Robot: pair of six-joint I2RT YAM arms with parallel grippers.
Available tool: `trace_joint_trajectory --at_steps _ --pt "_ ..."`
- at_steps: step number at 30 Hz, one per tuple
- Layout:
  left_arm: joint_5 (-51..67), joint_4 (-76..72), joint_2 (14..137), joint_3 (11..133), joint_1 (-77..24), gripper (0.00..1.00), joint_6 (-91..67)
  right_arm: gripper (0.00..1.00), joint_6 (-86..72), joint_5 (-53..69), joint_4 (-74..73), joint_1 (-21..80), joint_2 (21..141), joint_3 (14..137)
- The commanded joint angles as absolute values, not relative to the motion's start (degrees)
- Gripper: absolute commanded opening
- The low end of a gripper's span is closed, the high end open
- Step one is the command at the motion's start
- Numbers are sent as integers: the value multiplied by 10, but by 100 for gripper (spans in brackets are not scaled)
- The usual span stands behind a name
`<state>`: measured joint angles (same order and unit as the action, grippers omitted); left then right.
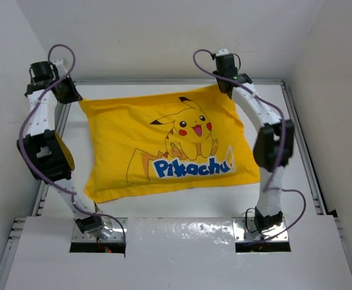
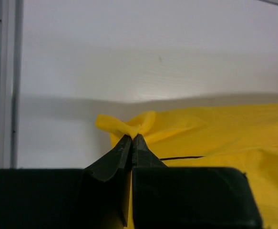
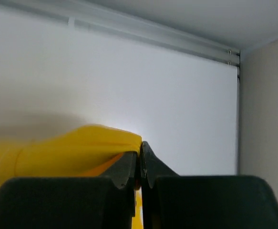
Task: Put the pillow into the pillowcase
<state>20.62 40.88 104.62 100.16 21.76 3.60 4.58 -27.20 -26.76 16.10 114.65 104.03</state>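
Pillowcase: bright yellow thin fabric sack [image 1: 169, 145] printed with a Pikachu cartoon and blue "Pikachu" lettering, spread print-up across the middle of the table, looking flat.
Pillow: none of it shows; whether it is inside the sack cannot be told.
Left gripper: [image 2: 132, 137] black fingers pressed together, pinching a bunched bit of the sack's far left corner.
Right gripper: [image 3: 140, 145] fingers likewise closed, gripping the yellow cloth at the far right corner.
Table: flat white surface [image 1: 182, 204] with metal rails along its sides.
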Motion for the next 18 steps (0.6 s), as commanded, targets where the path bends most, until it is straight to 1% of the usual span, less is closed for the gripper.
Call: trace_joint_trajectory --at_steps 1,2,3,4,5,6,7,8,9,10,11,12,13,15,16,18 --pt "73 278 1122 1085 195 0 48 2 -23 -361 -237 122 1306 1265" --pt "60 286 1197 1162 190 0 45 19 -24 -397 -236 119 1348 1374" --pt "33 302 1242 1218 185 2 40 37 -5 -464 -218 112 1379 1400" --pt "20 349 1285 1344 178 21 32 59 23 -498 -147 109 1399 1398" --pt "9 376 1368 1405 176 28 29 81 51 -532 -99 106 1394 1338" --pt "-14 396 1400 1459 172 45 29 85 108 -580 -9 101 1384 1299" --pt "-23 393 1412 1482 166 55 34 87 121 -592 -4 98 1375 1275" --pt "-32 371 1392 1440 163 63 38 91 120 -597 -8 91 1366 1273" --pt "-43 348 1368 1396 157 73 45 92 93 -586 -54 81 1360 1278" --pt "-47 305 1346 1323 155 76 47 92 84 -575 -70 77 1351 1267" --pt "-47 295 1314 1304 154 78 48 92 82 -563 -72 75 1319 1249" --pt "-47 298 1307 1301 153 80 48 93 95 -538 -59 75 1298 1225" --pt "-47 323 1305 1325 153 80 47 93 98 -520 -60 75 1280 1194" --pt "-48 353 1307 1359 153 81 49 95 75 -471 -110 71 1246 1201" --pt "-48 370 1299 1372 153 81 53 95 63 -456 -132 68 1242 1227" --pt "-40 376 1282 1365 153 81 62 95 47 -433 -160 58 1223 1239"
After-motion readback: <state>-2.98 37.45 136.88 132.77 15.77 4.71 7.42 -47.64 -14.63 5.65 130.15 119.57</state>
